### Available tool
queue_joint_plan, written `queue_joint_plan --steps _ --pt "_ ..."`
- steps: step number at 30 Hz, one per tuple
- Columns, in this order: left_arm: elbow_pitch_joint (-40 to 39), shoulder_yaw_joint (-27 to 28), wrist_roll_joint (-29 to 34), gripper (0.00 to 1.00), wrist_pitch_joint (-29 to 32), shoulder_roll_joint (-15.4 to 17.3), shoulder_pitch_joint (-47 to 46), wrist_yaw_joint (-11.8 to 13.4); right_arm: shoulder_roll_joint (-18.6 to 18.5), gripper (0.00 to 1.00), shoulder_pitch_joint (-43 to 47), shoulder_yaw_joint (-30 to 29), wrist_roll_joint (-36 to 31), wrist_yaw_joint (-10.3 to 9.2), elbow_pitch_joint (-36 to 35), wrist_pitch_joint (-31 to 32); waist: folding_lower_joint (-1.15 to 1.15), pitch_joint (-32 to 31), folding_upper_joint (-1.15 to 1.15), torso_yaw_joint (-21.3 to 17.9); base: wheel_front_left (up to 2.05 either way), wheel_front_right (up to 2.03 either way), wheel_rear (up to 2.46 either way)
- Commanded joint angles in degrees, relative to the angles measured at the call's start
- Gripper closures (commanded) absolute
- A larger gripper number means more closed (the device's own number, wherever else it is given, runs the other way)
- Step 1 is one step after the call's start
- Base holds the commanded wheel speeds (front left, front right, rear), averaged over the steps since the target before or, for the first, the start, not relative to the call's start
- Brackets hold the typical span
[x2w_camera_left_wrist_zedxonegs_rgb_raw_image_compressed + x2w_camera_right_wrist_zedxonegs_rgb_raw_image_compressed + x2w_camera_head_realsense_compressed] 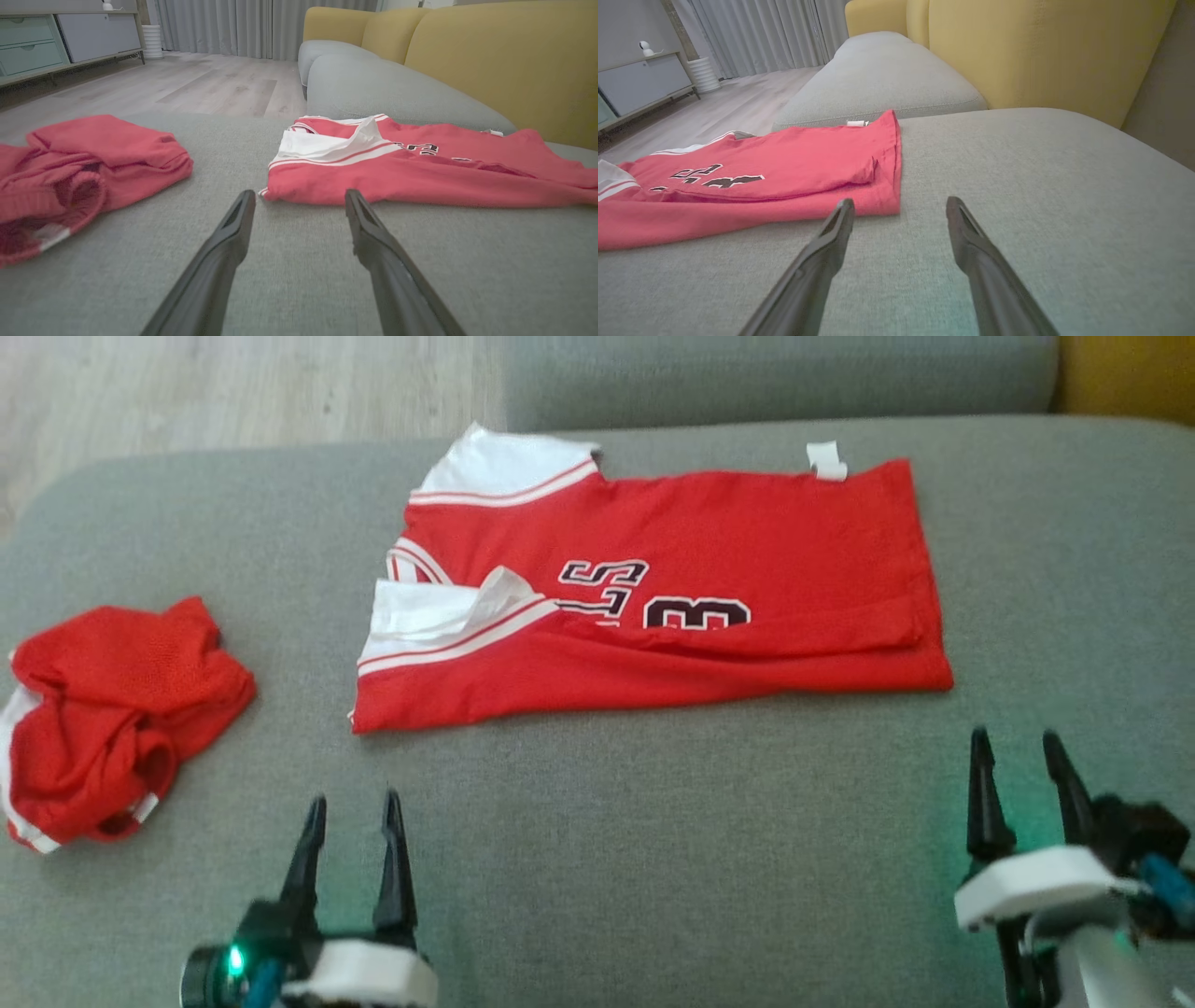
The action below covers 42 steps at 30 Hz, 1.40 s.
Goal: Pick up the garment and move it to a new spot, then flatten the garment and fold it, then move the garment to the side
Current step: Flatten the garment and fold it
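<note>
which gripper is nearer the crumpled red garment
Left. The left gripper sits just right of the crumpled red garment; the right gripper is far off, near the right end of the flat jersey.

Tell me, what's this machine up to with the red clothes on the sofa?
A two-armed robot is folding laundry on a grey sofa cushion. The red jersey lies flat with its near edge folded over the lettering. A second red garment sits crumpled to its left. The left gripper and right gripper are both open and empty, just short of the jersey, not touching it.
</note>
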Motion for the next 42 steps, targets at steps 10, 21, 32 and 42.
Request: queue_joint_plan --steps 10,21,32,42 --pt "-2.3 1.0 0.2 0.00 -0.3 0.7 2.5 0.3 0.2 0.00 1.9 2.6 1.1 -0.04 -2.3 -0.6 0.02 -1.7 0.00 -0.6 0.00 0.00 0.00" --pt "2.8 2.3 -1.5 0.00 -0.3 0.7 -8.4 -2.2 0.2 0.00 -4.2 4.4 2.3 -0.04 -3.6 -0.6 0.02 6.6 0.00 -1.3 0.00 0.00 0.00" --pt "11.0 6.1 -6.5 0.00 -0.3 0.7 -17.0 -4.7 0.2 0.00 -9.0 6.1 3.3 -0.04 -4.4 -0.6 0.02 12.2 0.00 -3.0 0.00 0.00 0.00" --pt "10.7 5.6 -7.3 1.00 -0.3 0.7 -17.7 -6.0 0.2 0.00 -11.2 6.8 5.1 -0.04 -2.3 -0.6 0.02 13.1 0.00 -2.8 0.00 0.00 0.00"
